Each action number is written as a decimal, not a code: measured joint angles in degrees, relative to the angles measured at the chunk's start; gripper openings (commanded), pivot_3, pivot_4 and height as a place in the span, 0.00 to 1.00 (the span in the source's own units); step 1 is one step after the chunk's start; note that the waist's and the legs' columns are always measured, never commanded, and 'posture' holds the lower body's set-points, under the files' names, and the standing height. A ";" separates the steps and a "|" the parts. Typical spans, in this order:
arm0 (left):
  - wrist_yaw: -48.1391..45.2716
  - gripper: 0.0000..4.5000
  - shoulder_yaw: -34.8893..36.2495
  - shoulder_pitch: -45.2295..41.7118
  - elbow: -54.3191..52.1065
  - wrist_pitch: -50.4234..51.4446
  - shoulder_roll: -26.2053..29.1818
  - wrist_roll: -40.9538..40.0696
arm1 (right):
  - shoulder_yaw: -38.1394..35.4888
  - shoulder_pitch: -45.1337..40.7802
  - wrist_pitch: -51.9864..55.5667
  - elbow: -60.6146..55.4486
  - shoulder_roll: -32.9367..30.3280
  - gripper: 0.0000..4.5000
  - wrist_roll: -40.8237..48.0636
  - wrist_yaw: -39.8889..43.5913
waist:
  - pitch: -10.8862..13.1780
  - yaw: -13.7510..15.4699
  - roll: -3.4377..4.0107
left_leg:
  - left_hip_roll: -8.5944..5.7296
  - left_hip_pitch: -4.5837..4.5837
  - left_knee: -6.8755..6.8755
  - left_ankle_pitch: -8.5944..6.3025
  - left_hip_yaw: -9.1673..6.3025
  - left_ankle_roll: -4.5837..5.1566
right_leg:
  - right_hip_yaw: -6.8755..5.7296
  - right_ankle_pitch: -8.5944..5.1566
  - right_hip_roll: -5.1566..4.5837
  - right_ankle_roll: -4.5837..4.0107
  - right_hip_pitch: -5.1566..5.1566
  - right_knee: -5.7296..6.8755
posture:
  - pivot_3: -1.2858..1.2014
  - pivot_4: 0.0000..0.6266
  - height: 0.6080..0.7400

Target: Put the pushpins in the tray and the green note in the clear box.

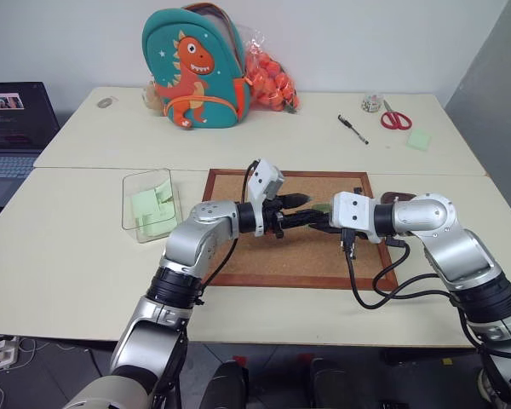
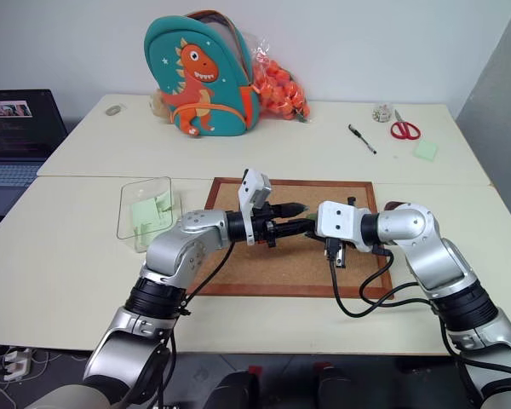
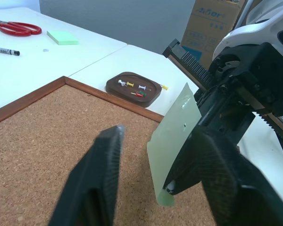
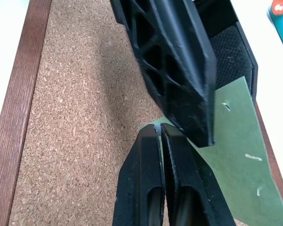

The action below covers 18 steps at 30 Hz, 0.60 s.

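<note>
Left gripper point(image 1: 305, 204) fingers apart; right gripper point(image 4: 160, 136) fingers pinched shut.

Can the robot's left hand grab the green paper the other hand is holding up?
Probably yes. The right gripper holds the green note upright over the corkboard, and the left gripper's open fingers already stand either side of it, nothing between.

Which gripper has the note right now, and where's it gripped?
The right gripper is shut on a corner of the green note. The left gripper's fingers straddle the note, not yet closed on it.
</note>
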 measured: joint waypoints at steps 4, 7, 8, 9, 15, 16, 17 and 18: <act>0.27 0.20 -0.13 0.03 0.07 -0.30 -0.87 0.41 | 0.00 0.00 -0.12 0.01 0.14 0.00 -0.32 0.00 | 0.00 0.01 0.00 | 0.00 0.00 0.00 0.00 0.00 0.00 | 0.00 0.00 0.00 0.00 0.00 0.00 | 0.52 0.24 1.00; 0.32 0.09 -0.25 0.27 0.07 -0.31 -1.18 0.57 | 0.00 0.00 -0.21 0.01 0.19 0.00 -0.39 -0.01 | 0.00 0.00 0.00 | -0.01 0.00 0.00 0.00 0.00 0.00 | 0.00 0.00 0.00 0.00 0.00 0.00 | 0.52 0.24 1.00; 0.31 0.06 -0.35 0.43 0.07 -0.32 -1.21 0.63 | 0.00 0.00 -0.22 0.01 0.21 0.00 -0.41 -0.04 | 0.00 0.00 0.00 | -0.01 0.00 0.00 0.00 0.00 0.00 | 0.00 0.00 0.00 0.00 0.00 0.00 | 0.52 0.24 1.00; 0.31 0.01 -0.64 0.55 0.07 -0.32 -1.21 0.70 | 0.00 0.00 -0.22 0.01 0.24 0.00 -0.41 -0.06 | 0.00 0.01 0.00 | 0.00 0.00 0.00 0.00 0.00 0.00 | 0.00 0.00 0.00 0.00 0.00 0.00 | 0.52 0.24 1.00; 0.36 0.01 -1.31 0.93 0.07 -1.14 -1.10 1.59 | -0.01 0.51 -0.20 0.04 0.59 0.00 -0.55 -0.25 | 0.00 -0.01 0.00 | -0.01 0.01 0.00 0.00 0.00 0.00 | 0.00 0.00 0.00 0.00 0.00 0.01 | 0.52 0.24 1.00; 0.52 0.01 -1.32 0.98 0.07 -1.37 -0.98 1.87 | -0.03 0.56 -0.18 0.02 0.77 0.00 -0.44 -0.38 | 0.00 -0.01 0.00 | -0.01 0.01 0.00 0.00 0.00 0.00 | 0.00 0.00 0.00 0.00 0.00 0.01 | 0.52 0.24 1.00; 0.64 0.01 -1.32 1.04 0.08 -1.48 -0.86 2.17 | -0.19 0.78 -0.12 -0.15 0.93 0.00 -0.30 -0.60 | 0.00 0.00 0.00 | 0.00 0.00 0.00 0.00 -0.01 0.00 | -0.01 0.00 0.00 0.00 0.00 0.01 | 0.52 0.24 1.00; 0.77 0.01 -1.32 1.15 0.22 -1.55 -0.70 2.59 | -0.37 1.05 -0.04 -0.59 1.05 0.00 -0.15 -1.01 | 0.00 0.01 0.00 | 0.00 0.00 0.00 0.00 -0.01 0.00 | 0.00 0.00 0.00 0.00 0.00 0.01 | 0.52 0.24 1.00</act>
